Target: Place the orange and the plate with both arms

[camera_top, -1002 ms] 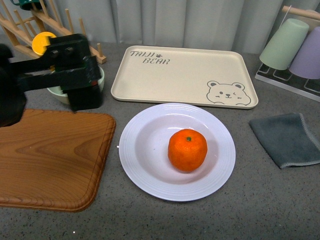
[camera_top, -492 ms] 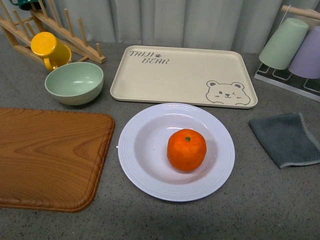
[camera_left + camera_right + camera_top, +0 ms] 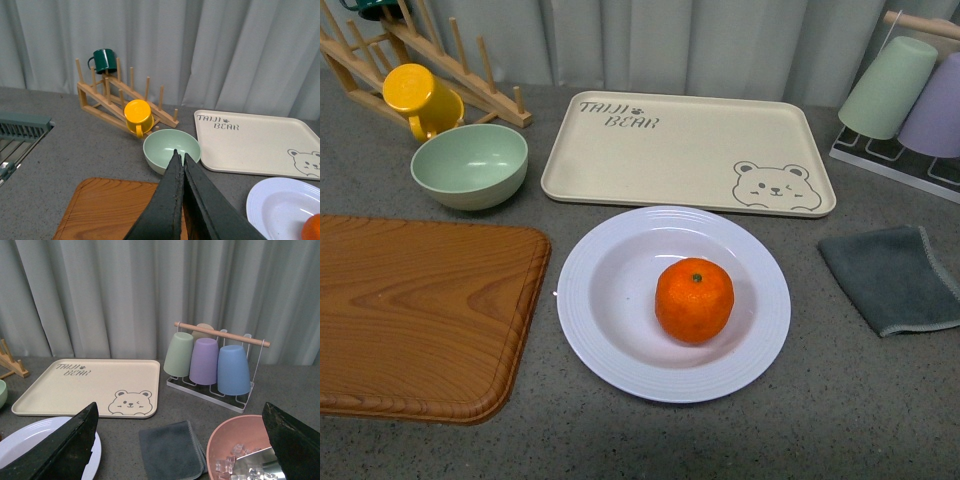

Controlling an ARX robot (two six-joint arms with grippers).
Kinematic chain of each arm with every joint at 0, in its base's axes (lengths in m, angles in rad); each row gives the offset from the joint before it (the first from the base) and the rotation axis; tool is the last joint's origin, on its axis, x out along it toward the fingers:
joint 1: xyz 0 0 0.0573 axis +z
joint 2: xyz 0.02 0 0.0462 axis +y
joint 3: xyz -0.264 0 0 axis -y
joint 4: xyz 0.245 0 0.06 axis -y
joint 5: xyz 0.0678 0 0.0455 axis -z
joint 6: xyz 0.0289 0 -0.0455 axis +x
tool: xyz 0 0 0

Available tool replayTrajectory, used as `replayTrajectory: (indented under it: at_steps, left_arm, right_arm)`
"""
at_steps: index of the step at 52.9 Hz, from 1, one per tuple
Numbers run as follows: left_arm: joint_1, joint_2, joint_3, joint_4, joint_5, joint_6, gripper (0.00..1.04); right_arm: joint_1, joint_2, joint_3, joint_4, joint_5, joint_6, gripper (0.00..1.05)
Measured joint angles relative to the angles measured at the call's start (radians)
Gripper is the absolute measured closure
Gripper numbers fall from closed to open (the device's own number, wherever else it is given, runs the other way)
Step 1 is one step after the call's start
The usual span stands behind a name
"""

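The round, bright orange fruit (image 3: 694, 301) sits in the well of the wide white-lavender plate with a ridged rim (image 3: 582, 300), a little right of the plate's centre, stem dot up. Neither arm shows in the front view.

In the left wrist view, the left gripper (image 3: 180, 158) has its dark fingers (image 3: 172, 200) pressed together with nothing between them. It is held high and level, short of the far edge of the brown wooden cutting board (image 3: 420, 310), well apart from the orange, of which only a sliver shows at that picture's corner. The right gripper (image 3: 180, 406) is spread wide and empty, and the plate's rim peeks out beside one of its fingers (image 3: 70, 450).

The board lies just left of the plate. A pale green bowl (image 3: 470, 165) and a yellow mug (image 3: 415, 97) on a slatted wooden rack (image 3: 470, 75) stand behind the board. A beige rectangular bear tray (image 3: 680, 150) lies just behind the plate. A folded grey cloth (image 3: 895, 275) lies to the plate's right. Upturned green, purple and blue cups (image 3: 205, 360) hang in a wire stand beyond the cloth. A pink bowl of ice cubes (image 3: 235, 440) stands near the right gripper.
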Motion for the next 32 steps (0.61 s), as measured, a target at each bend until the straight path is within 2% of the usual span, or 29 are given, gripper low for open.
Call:
replayTrajectory:
  at_steps: [32]
  left_arm:
    - [0.001,-0.252,0.000,-0.243,0.001,0.000,1.01]
  right_arm:
    - [0.000,0.000,0.000,0.000,0.000,0.000,0.09]
